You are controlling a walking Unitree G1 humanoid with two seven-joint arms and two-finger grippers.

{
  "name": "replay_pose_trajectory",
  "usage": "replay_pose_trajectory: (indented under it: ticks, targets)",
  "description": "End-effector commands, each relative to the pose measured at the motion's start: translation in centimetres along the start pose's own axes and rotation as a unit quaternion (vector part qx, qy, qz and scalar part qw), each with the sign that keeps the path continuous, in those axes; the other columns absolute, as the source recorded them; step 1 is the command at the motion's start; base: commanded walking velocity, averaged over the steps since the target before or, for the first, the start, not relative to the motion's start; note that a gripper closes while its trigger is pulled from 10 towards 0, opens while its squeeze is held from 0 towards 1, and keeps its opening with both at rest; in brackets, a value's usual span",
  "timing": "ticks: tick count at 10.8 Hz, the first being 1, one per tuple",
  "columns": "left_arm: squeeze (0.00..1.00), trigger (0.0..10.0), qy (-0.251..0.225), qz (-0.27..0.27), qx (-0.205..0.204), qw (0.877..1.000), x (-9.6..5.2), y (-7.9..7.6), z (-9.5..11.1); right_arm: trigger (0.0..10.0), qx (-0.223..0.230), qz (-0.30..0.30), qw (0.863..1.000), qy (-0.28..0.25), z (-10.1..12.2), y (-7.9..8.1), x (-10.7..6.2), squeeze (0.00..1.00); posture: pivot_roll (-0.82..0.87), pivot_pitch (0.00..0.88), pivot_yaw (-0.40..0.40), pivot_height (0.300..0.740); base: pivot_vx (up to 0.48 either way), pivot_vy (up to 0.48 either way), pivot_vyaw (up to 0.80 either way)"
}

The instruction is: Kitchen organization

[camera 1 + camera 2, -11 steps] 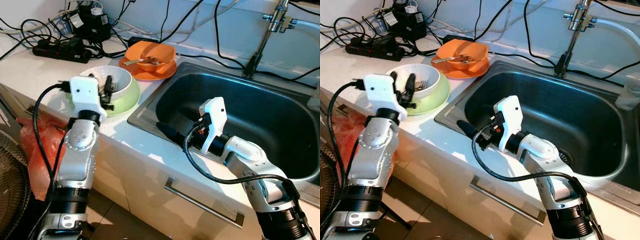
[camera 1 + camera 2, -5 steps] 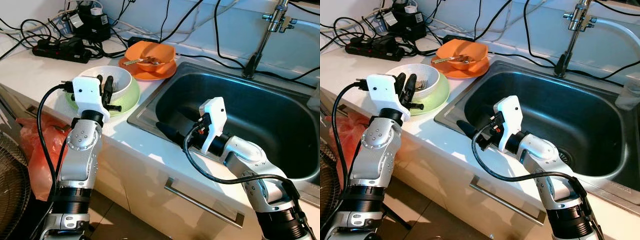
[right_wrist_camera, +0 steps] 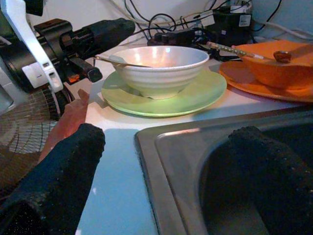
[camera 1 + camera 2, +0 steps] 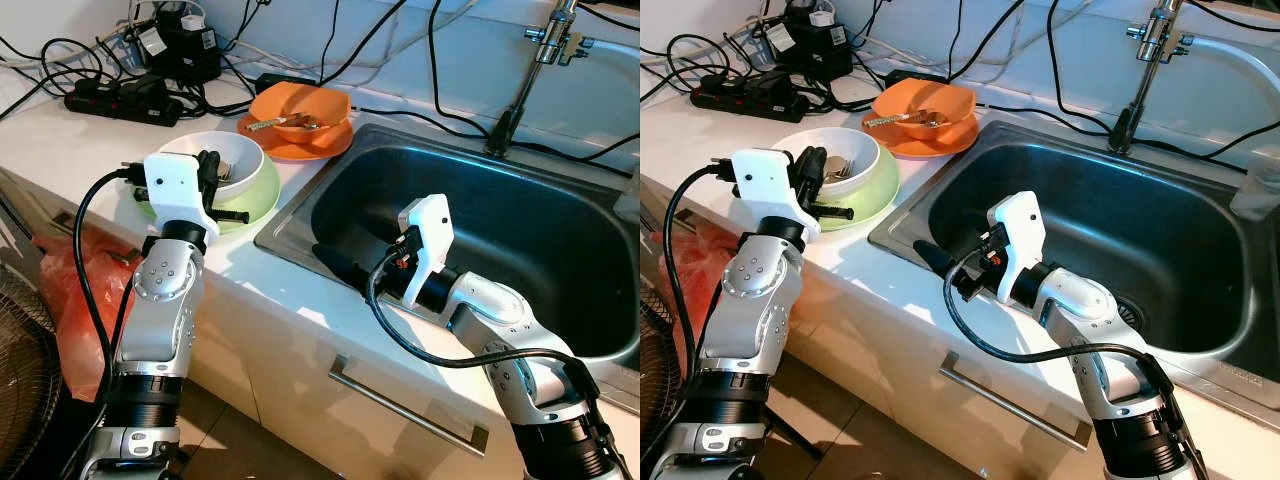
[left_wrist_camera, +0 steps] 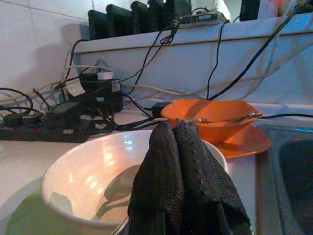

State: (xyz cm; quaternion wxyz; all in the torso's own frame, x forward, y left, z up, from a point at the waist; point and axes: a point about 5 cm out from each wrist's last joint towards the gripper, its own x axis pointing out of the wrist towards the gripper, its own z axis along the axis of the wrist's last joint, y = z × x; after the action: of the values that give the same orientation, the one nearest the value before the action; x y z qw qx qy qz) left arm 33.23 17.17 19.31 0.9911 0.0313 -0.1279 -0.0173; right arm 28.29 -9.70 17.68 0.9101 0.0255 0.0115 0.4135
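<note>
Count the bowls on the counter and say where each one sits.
2. The white bowl sits on a green plate near the counter's front edge, by the left gripper. The orange bowl sits on an orange plate behind it, beside the sink.

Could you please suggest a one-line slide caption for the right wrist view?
Open right gripper straddling the steel sink's front rim, facing a white ribbed bowl on a green plate.

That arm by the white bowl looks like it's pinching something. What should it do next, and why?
Probably open the fingers and go lower to take the utensil handle. The left gripper sits at the near rim of the white bowl, fingers pressed together, seemingly on nothing, with the handle below them. The bowl rests on the green plate, and raising now would leave the cutlery in it.
</note>
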Motion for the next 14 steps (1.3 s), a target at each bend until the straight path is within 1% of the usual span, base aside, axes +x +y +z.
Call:
replay_pose_trajectory:
  ticks: [1,3,4,5,6,7,9,11,14]
  targets:
    - [0.00,0.0,0.001,0.002,-0.003,1.000,0.2,0.0,0.1,10.0,-0.007,-0.007,1.000,0.000,0.1,-0.1,-0.1,1.00,0.00,0.000,0.004,0.740,0.000,0.000,0.00]
    - [0.00,0.0,-0.013,0.002,0.006,1.000,0.2,0.1,0.4,10.0,-0.008,-0.008,1.000,0.000,0.1,-0.2,-0.1,1.00,0.00,0.000,0.004,0.740,0.000,0.000,0.00]
    - [0.00,0.0,-0.031,0.005,0.026,0.999,0.3,0.1,1.1,10.0,-0.009,-0.009,1.000,0.000,0.1,-0.2,-0.1,1.00,0.00,0.000,0.006,0.740,0.000,0.000,0.00]
    - [0.00,0.0,-0.035,0.012,0.041,0.998,0.3,0.2,1.3,10.0,-0.009,-0.010,1.000,0.001,0.1,-0.2,-0.1,1.00,0.00,0.000,0.006,0.740,0.000,0.000,0.00]
    - [0.10,9.7,-0.029,0.008,0.034,0.999,0.2,0.2,1.2,10.0,-0.009,-0.011,1.000,0.001,0.1,-0.3,-0.1,1.00,0.00,0.000,0.008,0.740,0.000,0.000,0.00]
    - [1.00,10.0,-0.028,0.014,0.033,0.999,0.0,0.3,1.1,10.0,-0.010,-0.012,1.000,0.001,0.1,-0.3,-0.1,1.00,0.00,0.000,0.008,0.740,0.000,0.000,0.00]
    - [1.00,10.0,-0.029,0.011,0.045,0.999,-0.7,0.0,0.8,10.0,-0.010,-0.012,1.000,0.000,0.0,-0.2,0.0,1.00,0.00,0.000,0.009,0.740,0.000,0.000,0.00]
    - [1.00,10.0,-0.025,-0.004,0.049,0.999,-1.0,-0.6,0.5,10.0,-0.010,-0.012,1.000,-0.001,0.1,-0.2,0.1,1.00,0.01,0.000,0.009,0.740,0.000,0.000,0.00]
    - [1.00,10.0,-0.014,-0.001,0.057,0.998,-1.1,-0.3,-0.1,10.0,-0.010,-0.014,1.000,-0.001,0.1,-0.3,0.0,1.00,0.00,0.000,0.011,0.740,0.000,0.000,0.00]
